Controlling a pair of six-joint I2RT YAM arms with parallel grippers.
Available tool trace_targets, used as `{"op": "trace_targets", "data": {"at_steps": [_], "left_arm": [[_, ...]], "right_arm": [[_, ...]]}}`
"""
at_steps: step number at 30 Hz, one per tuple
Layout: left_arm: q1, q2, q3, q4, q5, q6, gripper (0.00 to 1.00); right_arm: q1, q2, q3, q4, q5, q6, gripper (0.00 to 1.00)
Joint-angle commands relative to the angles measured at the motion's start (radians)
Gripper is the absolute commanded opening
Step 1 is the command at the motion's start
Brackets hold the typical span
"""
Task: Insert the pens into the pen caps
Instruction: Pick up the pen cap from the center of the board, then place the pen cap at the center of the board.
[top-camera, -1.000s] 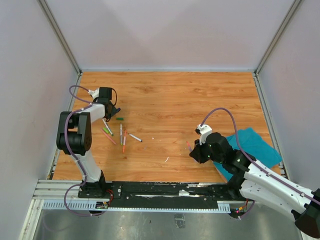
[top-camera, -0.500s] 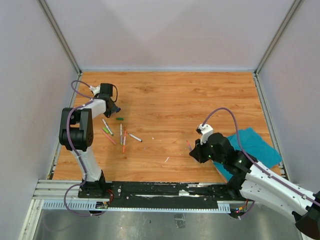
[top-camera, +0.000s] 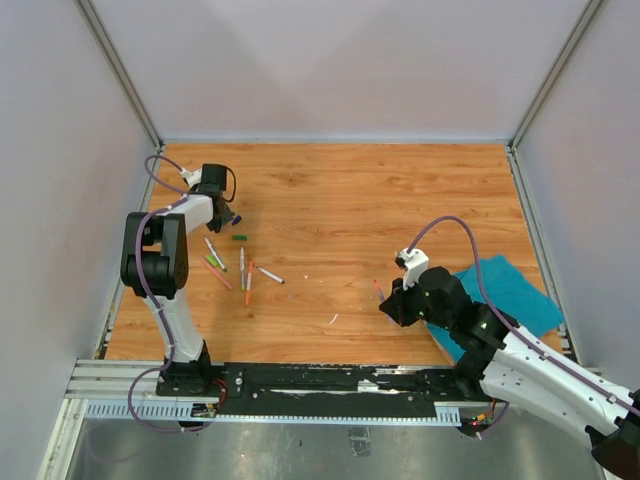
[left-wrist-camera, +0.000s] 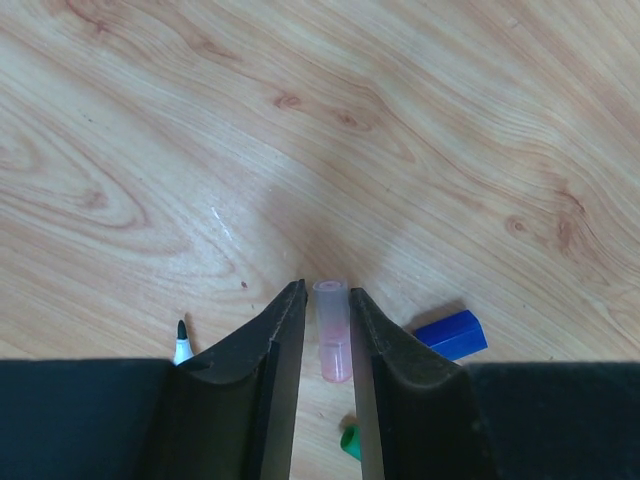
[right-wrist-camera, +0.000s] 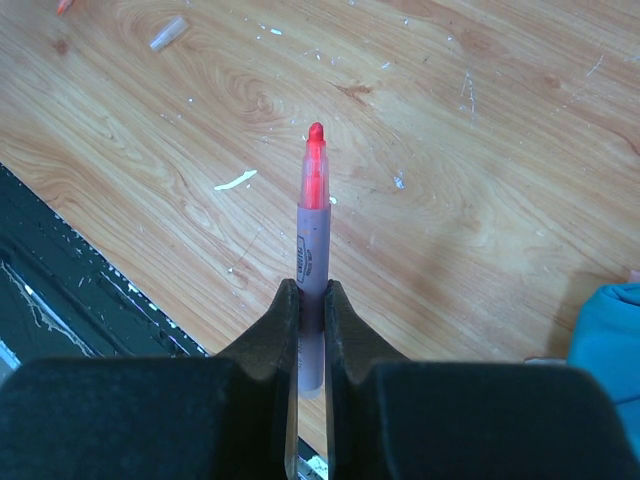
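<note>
A translucent pink pen cap (left-wrist-camera: 332, 330) lies lengthwise between the fingers of my left gripper (left-wrist-camera: 321, 290), which is closing on it just above the wood at the far left (top-camera: 228, 214). Beside it are a dark blue cap (left-wrist-camera: 450, 335), a green cap (left-wrist-camera: 349, 440) and a pen with a dark green tip (left-wrist-camera: 182, 342). My right gripper (right-wrist-camera: 309, 290) is shut on a grey-barrelled pen with a pink-red tip (right-wrist-camera: 313, 200), which points forward over the table at centre right (top-camera: 379, 291). Several loose pens (top-camera: 241, 266) lie near the left arm.
A teal cloth (top-camera: 512, 290) lies under the right arm near the right wall. The black rail (top-camera: 330, 385) runs along the near edge. A small pale piece (right-wrist-camera: 168, 32) and white flecks (right-wrist-camera: 236, 181) lie on the wood ahead of the right gripper.
My left gripper has barely moved, and its jaws widened briefly and are closing again. The right arm has barely shifted and still holds its pen.
</note>
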Motion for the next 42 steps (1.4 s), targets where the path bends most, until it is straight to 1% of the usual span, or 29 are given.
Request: {"op": "trace_targets", "data": {"at_steps": [1, 5, 8, 12, 17, 20, 25, 30, 31, 34, 37, 39, 42], "left_arm": [[0.002, 0.066, -0.035, -0.102, -0.006, 0.030, 0.30], [0.002, 0.048, -0.060, -0.089, -0.004, 0.030, 0.22], [0.002, 0.033, -0.087, -0.068, 0.032, 0.027, 0.19], [0.002, 0.000, -0.111, -0.035, 0.067, 0.027, 0.12], [-0.008, -0.108, -0.110, -0.024, 0.073, 0.054, 0.11], [-0.061, -0.200, -0.107, -0.032, 0.043, 0.069, 0.11], [-0.234, -0.314, -0.120, -0.058, 0.016, 0.078, 0.11], [-0.475, -0.373, -0.151, -0.066, 0.011, 0.058, 0.08], [-0.539, -0.382, -0.158, -0.062, 0.020, 0.051, 0.08], [-0.678, -0.390, -0.163, -0.069, 0.018, 0.034, 0.08], [-0.806, -0.383, -0.173, -0.062, 0.037, 0.020, 0.10], [-0.873, -0.373, -0.189, -0.049, 0.055, 0.009, 0.10], [-0.939, -0.354, -0.216, -0.051, 0.049, 0.006, 0.10]], "right_arm": [[-0.009, -0.013, -0.010, -0.012, 0.026, 0.012, 0.01], [-0.010, -0.013, -0.010, -0.014, 0.025, 0.012, 0.01], [-0.010, -0.015, -0.007, -0.019, 0.026, 0.010, 0.01], [-0.010, -0.018, -0.004, -0.024, 0.031, 0.010, 0.01], [-0.009, -0.027, 0.001, -0.034, 0.038, 0.010, 0.01], [-0.009, -0.041, 0.017, -0.054, 0.053, 0.008, 0.01], [-0.009, -0.091, 0.062, -0.125, 0.108, -0.012, 0.01], [-0.009, -0.180, 0.084, -0.152, 0.152, -0.026, 0.01], [-0.010, -0.200, 0.090, -0.156, 0.165, -0.030, 0.01], [-0.010, -0.236, 0.112, -0.171, 0.186, -0.043, 0.01], [-0.010, -0.260, 0.135, -0.187, 0.205, -0.054, 0.01], [-0.009, -0.274, 0.146, -0.198, 0.215, -0.057, 0.01], [-0.010, -0.297, 0.162, -0.215, 0.226, -0.058, 0.01]]}}
